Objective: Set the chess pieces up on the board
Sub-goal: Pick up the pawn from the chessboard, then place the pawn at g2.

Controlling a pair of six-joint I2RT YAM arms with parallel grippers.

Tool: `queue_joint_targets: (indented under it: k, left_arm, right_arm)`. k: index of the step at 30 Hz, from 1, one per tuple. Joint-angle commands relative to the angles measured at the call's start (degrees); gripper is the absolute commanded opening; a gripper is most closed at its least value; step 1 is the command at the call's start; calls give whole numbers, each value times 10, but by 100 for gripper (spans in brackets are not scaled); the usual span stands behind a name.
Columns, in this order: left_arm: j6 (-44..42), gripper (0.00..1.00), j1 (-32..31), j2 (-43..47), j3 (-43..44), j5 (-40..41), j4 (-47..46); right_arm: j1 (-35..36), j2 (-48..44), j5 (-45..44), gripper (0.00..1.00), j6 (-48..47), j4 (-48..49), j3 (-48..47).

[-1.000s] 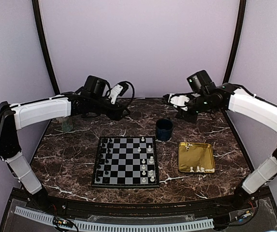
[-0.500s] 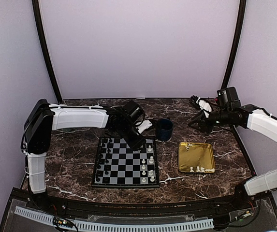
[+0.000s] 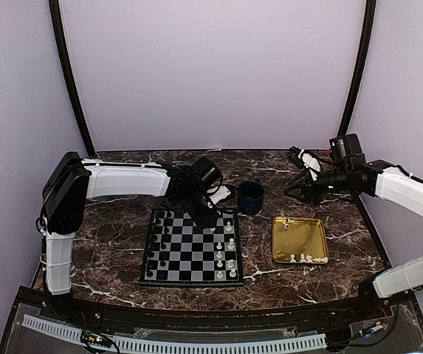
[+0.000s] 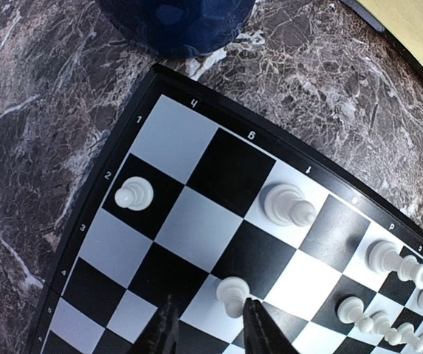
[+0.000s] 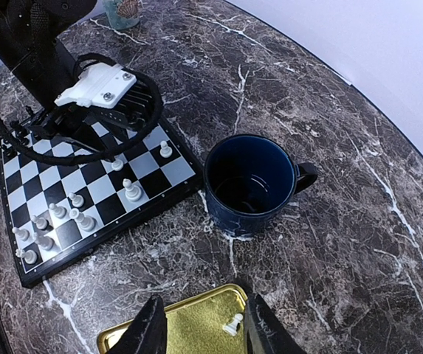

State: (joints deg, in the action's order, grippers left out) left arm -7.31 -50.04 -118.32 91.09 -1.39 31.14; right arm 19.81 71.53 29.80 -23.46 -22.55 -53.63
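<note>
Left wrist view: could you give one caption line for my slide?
Left gripper, jaws apart, poised at a white piece on the board, blue mug beyond.

board (image 3: 189,245) centre | mug (image 3: 250,198) behind its right corner | tray (image 3: 300,234) right of board | chess pieces (image 3: 231,243) on board, some in tray

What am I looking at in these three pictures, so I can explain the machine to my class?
Two robot arms with two-finger grippers are bolted to a marble table. One picture looks down from above; the other two come from cameras on each wrist. On the table lie a chessboard, a blue mug and a gold tray holding a few white pieces. The left gripper hangs open over a small white piece on the board, apparently not gripping it. The right gripper is open and empty near the tray.
</note>
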Motion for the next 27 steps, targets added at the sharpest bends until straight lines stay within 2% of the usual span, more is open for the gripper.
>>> queue_joint_targets:
  k: [1, 12, 18, 27]
  left_arm:
    - [-4, 32, -1, -19, 26, -19, 4]
    - [-4, 11, 6, -36, 37, -30, -9]
    - [2, 6, 17, -38, 39, -51, -46]
    - [10, 6, 27, -54, 55, -75, -62]
  right_arm:
    - [-2, 6, 3, 37, -3, 16, 9]
    - [-2, 18, -2, 37, -11, 14, 10]
    - [-2, 25, -4, 37, -14, 14, 9]
    - [-2, 28, -7, 37, -14, 15, 10]
